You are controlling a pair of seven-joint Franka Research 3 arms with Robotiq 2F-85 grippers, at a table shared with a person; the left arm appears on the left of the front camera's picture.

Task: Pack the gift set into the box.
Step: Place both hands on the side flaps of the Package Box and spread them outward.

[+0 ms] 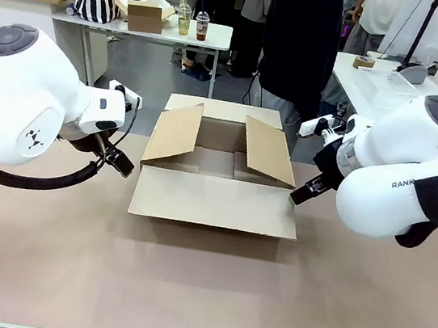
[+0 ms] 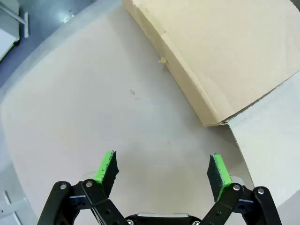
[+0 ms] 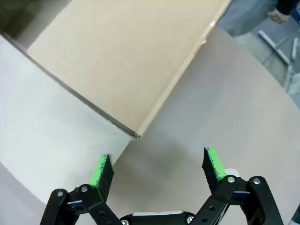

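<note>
Ahead and to the right of the jaws of the left gripper point(image 2: 162, 164), the box point(image 2: 225, 56) runs off the top and right edges. Ahead and to the left of the jaws of the right gripper point(image 3: 157, 163), it runs off the top and left edges. In the front view, its raised side flaps hide part of its floor.

brown box point(image 1: 218, 172), flaps open, mid-table

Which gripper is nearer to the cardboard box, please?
The right, narrowly. The right gripper, jaws open, hangs just off the near right corner of the cardboard box, almost at its front flap; the left gripper, jaws open too, hangs off the near left corner with more table between.
</note>
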